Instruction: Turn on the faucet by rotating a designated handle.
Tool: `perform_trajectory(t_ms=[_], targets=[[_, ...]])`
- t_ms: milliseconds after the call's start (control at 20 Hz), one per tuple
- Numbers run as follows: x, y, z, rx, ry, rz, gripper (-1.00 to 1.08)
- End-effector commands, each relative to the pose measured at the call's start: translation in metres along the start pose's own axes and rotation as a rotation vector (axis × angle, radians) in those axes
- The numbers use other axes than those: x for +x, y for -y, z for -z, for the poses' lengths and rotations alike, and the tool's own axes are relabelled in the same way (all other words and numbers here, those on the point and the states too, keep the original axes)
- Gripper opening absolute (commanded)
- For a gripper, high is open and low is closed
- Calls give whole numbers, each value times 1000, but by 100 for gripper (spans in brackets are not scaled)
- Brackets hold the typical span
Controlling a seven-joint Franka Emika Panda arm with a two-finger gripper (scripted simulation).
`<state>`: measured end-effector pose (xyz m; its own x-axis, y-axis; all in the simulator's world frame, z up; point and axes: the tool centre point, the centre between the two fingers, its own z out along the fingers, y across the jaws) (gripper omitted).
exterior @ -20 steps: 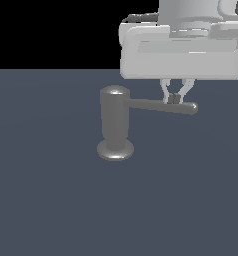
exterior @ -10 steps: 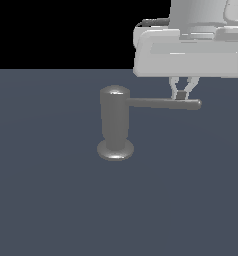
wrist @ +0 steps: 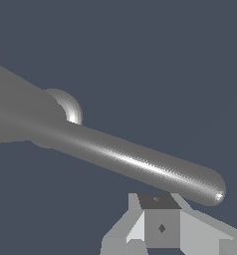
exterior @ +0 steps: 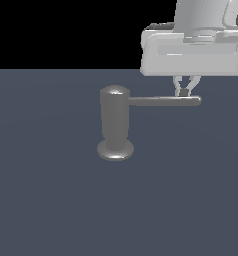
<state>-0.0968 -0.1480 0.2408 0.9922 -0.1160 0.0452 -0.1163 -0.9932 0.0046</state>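
The faucet (exterior: 114, 122) is a grey metallic upright cylinder with a domed top and a flared base disc, standing on the dark floor in the middle of the exterior view. The handle (exterior: 163, 101), a thin straight rod, projects from near its top toward the exterior view's right. My gripper (exterior: 184, 91) hangs over the rod's outer end, its fingertips close together and reaching down to the rod. In the wrist view the handle (wrist: 140, 164) runs across the picture from the faucet body (wrist: 16, 114). The shut gripper (wrist: 160, 224) lies beside the rod's rounded end, not around it.
A flat dark grey-blue floor (exterior: 51, 200) lies all around the faucet. Beyond its far edge the background is black. Nothing else shows.
My gripper has moved toward the exterior view's right and a little up in the picture. The handle's outer end has moved with it, rising slightly in the picture. The faucet body has stayed in place.
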Motion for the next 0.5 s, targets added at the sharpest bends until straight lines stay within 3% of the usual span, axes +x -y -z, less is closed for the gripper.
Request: perform_trajectory(t_ms=[0, 450], targets=[[-2, -14, -15, 3, 33, -19, -100], [20, -35, -20, 4, 42, -24, -100]])
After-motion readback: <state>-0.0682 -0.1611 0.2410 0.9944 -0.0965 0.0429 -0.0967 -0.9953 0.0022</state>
